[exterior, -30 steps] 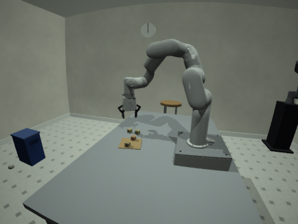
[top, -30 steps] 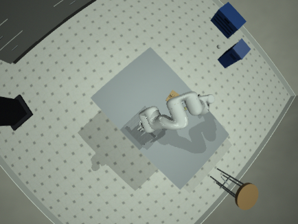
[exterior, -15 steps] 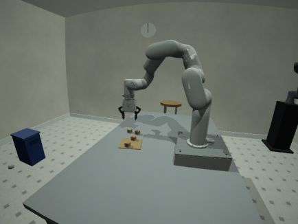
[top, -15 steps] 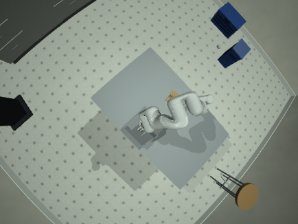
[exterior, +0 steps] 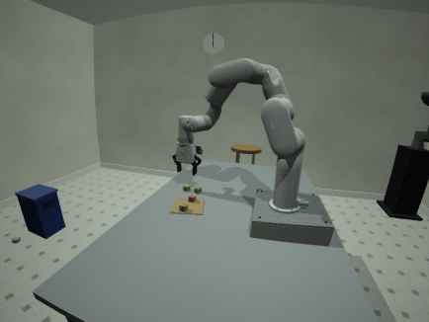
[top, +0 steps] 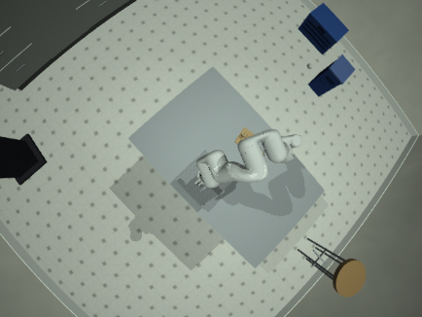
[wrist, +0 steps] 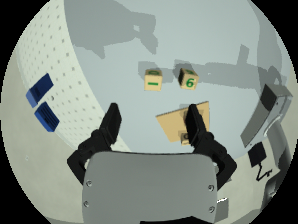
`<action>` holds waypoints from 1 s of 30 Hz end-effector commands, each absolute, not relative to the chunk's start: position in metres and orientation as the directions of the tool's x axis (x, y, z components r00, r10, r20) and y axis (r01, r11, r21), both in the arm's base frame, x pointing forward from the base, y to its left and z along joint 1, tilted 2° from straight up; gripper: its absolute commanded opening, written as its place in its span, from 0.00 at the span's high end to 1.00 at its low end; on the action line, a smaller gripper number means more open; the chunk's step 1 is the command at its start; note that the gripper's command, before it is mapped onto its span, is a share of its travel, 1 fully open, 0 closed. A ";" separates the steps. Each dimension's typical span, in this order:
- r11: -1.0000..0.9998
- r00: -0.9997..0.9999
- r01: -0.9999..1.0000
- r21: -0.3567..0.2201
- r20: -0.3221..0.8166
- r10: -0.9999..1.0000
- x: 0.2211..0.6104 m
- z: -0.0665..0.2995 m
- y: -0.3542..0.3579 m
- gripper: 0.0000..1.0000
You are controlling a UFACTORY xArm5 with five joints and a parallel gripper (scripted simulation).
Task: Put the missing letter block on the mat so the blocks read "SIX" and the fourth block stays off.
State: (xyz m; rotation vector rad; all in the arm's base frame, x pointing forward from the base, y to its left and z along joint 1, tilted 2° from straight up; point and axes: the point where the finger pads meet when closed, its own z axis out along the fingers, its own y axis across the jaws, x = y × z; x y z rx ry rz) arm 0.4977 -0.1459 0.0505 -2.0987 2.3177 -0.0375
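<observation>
In the exterior view a tan mat lies on the grey table with two blocks on it, one at its far edge and one nearer. Two more blocks lie on the table just beyond the mat. My gripper hangs open and empty well above the table, beyond these two blocks. In the wrist view the two loose blocks show green marks: a single bar on one, a "6"-like sign on the other. The mat is partly hidden by my right finger. My fingers hold nothing.
The robot's base plinth stands on the table to the right of the mat. Two blue boxes and a round stool stand on the floor, and a black pedestal is at the right.
</observation>
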 end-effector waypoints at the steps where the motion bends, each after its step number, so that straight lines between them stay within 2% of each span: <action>1: 0.174 -0.174 -0.984 -0.032 0.004 -0.985 0.499 0.050 -0.146 0.00; 2: 0.174 -0.174 -0.984 -0.032 0.004 -0.985 0.499 0.050 -0.146 0.00; 3: 0.174 -0.174 -0.984 -0.032 0.004 -0.985 0.499 0.050 -0.146 0.40; 30: 0.174 -0.174 -0.984 -0.032 0.004 -0.985 0.499 0.050 -0.146 0.40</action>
